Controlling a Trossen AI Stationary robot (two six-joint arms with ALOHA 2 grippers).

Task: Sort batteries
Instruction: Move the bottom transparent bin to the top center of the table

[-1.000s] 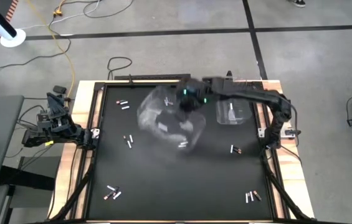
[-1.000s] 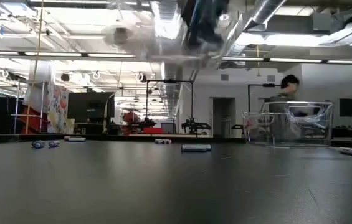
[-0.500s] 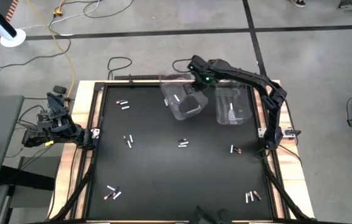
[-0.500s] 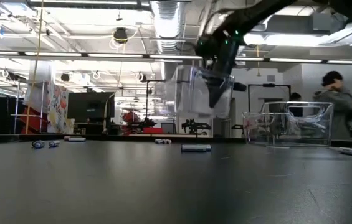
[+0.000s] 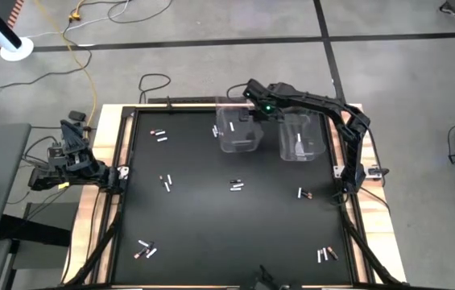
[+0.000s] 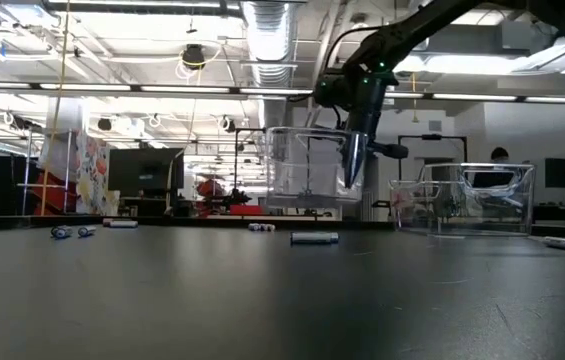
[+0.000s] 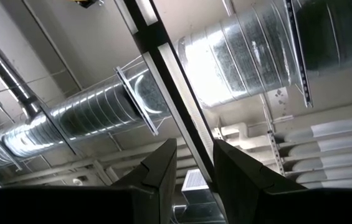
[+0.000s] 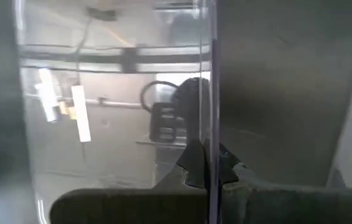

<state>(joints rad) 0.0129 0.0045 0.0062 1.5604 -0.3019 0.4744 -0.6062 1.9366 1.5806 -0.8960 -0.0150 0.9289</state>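
1. Swinging back from mid-table, the clear bin (image 5: 237, 133) is now held up off the table near the far edge, beside the second clear bin (image 5: 301, 137).
2. Right gripper (image 5: 253, 115) is pinching the first bin's thin transparent wall, fingers (image 8: 194, 163) fully closed on it.
3. Left gripper (image 7: 194, 165) is resting off the table's left side, pointing at ceiling ducts, fingers slightly apart, holding nothing.
4. Slim cylindrical batteries (image 5: 167, 183) are lying scattered across the matte black table (image 5: 211, 217); one white one is showing inside each bin.

two clear bins (image 5: 237, 133) (image 5: 302, 137) crowd the surface's (image 5: 211, 225) far edge, right arm (image 5: 324, 105) reaching over them; scattered batteries (image 5: 237, 186) dot the middle; between those, wide open passage.
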